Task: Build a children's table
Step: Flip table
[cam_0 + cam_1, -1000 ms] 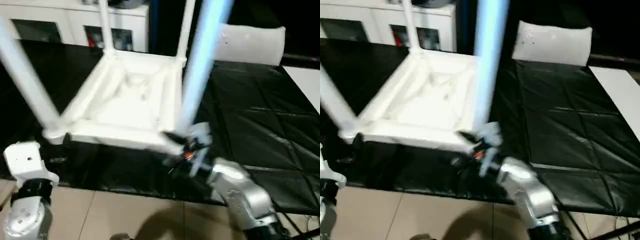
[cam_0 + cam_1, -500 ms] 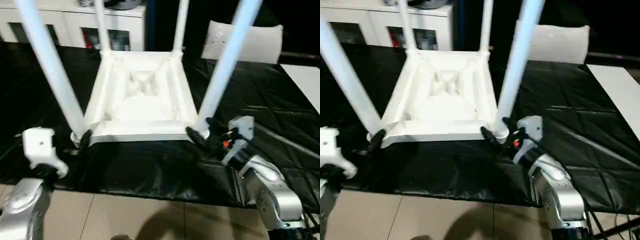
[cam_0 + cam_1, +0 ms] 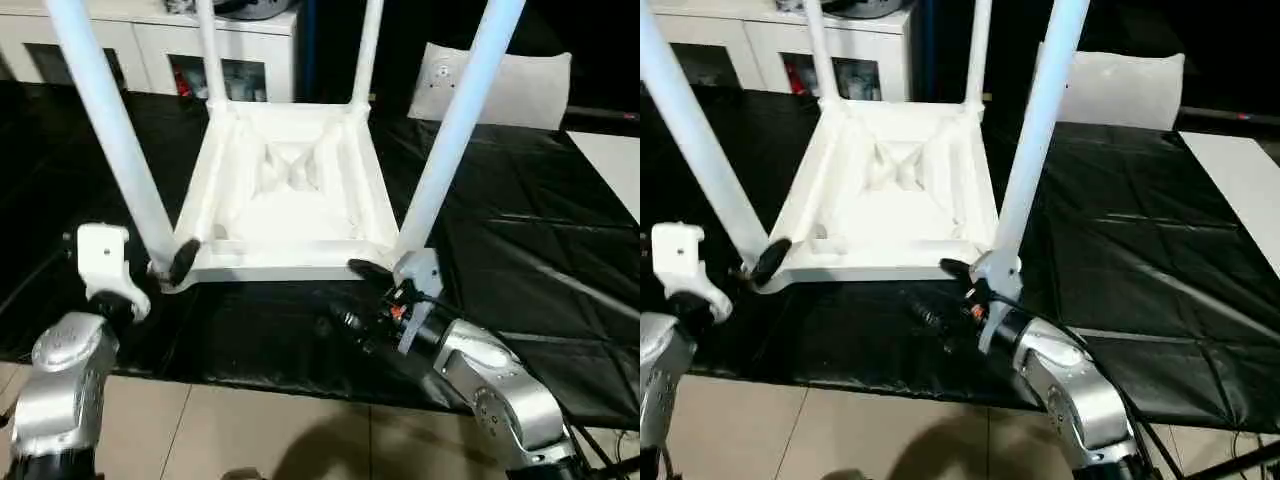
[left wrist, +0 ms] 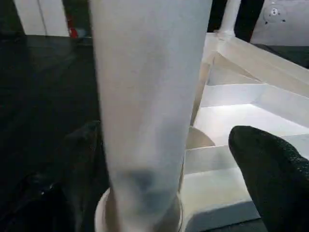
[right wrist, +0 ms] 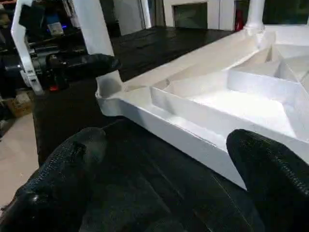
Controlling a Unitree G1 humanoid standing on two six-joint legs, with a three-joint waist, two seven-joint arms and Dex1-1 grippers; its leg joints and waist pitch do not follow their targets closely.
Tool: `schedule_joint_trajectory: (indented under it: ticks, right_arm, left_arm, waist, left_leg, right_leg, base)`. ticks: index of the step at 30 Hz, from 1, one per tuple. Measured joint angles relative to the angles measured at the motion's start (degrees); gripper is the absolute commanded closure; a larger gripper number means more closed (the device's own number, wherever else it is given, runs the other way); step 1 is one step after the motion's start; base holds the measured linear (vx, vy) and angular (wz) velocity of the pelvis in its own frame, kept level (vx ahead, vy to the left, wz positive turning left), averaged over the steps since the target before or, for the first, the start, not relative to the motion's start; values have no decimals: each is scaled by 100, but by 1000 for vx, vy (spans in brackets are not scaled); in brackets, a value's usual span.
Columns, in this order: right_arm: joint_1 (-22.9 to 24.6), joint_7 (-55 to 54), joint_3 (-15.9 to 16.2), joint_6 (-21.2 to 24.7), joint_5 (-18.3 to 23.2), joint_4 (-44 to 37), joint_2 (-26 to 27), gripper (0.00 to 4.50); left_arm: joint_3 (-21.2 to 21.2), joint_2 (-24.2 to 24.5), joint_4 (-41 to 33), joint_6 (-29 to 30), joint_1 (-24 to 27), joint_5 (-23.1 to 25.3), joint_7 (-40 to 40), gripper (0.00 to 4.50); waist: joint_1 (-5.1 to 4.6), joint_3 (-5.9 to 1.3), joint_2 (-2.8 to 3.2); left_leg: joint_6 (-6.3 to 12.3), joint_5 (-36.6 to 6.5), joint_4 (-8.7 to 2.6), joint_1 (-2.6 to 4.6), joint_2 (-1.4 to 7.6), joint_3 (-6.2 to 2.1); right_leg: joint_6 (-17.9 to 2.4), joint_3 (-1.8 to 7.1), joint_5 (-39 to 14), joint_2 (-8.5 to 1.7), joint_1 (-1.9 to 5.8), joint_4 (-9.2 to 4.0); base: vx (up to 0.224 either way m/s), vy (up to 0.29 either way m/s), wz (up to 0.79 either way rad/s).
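Note:
The children's table (image 3: 290, 195) lies upside down on the black-covered work table (image 3: 520, 220), its ribbed underside facing up and four white legs rising from the corner sockets. My left gripper (image 3: 165, 268) is open around the base of the near-left leg (image 3: 115, 140); in the left wrist view that leg (image 4: 145, 106) stands between the fingers (image 4: 270, 174), with a gap on one side. Open too, my right gripper (image 3: 358, 295) hovers just in front of the table's near edge, beside the near-right leg (image 3: 445, 150) and holding nothing. The right wrist view looks along that near edge (image 5: 193, 140).
A white cabinet with glass doors (image 3: 150, 50) stands behind the work table. A white padded piece (image 3: 500, 85) leans at the back right, and a white surface (image 3: 615, 170) lies at the far right. The work table's front edge drops to a tiled floor (image 3: 250, 430).
The children's table has gone from skewed to square in front of me. My right gripper has barely moved, staying near the near-right leg. My left gripper has moved right along with the near-left leg.

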Motion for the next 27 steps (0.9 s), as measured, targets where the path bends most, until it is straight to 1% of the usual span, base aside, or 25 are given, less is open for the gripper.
schedule_joint_trajectory:
  ticks: [3, 6, 9, 12, 16, 22, 25, 27]
  right_arm:
    - [-104, 127, 87, 0, -7, 98, -48, 0]
    - [-105, 251, 205, -23, -39, 130, -61, 0]
    - [-214, 438, 286, -53, -75, 222, -90, 0]
    - [-326, 491, 298, -68, -82, 233, -100, 0]
    - [-326, 508, 379, -68, -82, 331, -80, 0]
    - [-330, 607, 384, -17, -68, 373, -85, 0]
    - [-330, 537, 366, -211, -116, 420, -36, 0]
    - [-355, 483, 362, -227, -117, 429, 5, 0]
  left_arm:
    - [-43, 0, 123, -112, -84, 1, -41, 20]
    - [-52, 2, 311, -218, -87, 5, -54, 20]
    - [-49, 3, 455, -261, -88, 5, -51, 20]
    - [-51, 3, 484, -274, -88, 4, -49, 20]
    - [-50, 3, 497, -322, -88, 2, -50, 20]
    - [-50, 16, 692, -430, -111, -1, -78, 20]
    - [-50, 44, 736, -448, -188, -2, -120, 20]
    - [-50, 74, 790, -468, -268, -2, -152, 20]
  waist:
    - [0, 0, 1]
    - [1, 1, 1]
    - [0, 0, 1]
    - [3, -1, -3]
    - [36, -1, -3]
    - [41, -1, -2]
    - [51, -1, -3]
    - [53, -1, -2]
  left_leg:
    - [0, 0, -1, -8, 0, 0]
    - [0, -1, -1, -16, 1, 0]
    - [0, 0, 0, -16, 1, 0]
    - [0, 0, 0, -12, 1, 0]
    - [0, 0, 0, -15, 2, 0]
    - [0, 0, 0, -16, 2, 0]
    - [0, 0, 0, -15, 2, 0]
    - [-1, 1, 0, -14, 2, 1]
  right_leg:
    - [-1, 0, -3, 0, -1, 0]
    - [-2, -2, -5, 0, -8, 0]
    - [-4, -2, -4, 0, -7, 1]
    - [-5, -2, -3, 0, -5, 2]
    - [-4, -2, -3, 0, -6, 1]
    - [-4, -2, -3, 0, -8, 1]
    - [-4, -2, -3, 0, -7, 2]
    - [-5, -2, -3, 0, -7, 3]
  base:
    - [0, 0, 0]
    - [0, 0, 0]
    - [0, 0, 0]
    - [0, 0, 0]
    - [0, 0, 0]
    - [0, 0, 0]
    - [0, 0, 0]
    - [0, 0, 0]
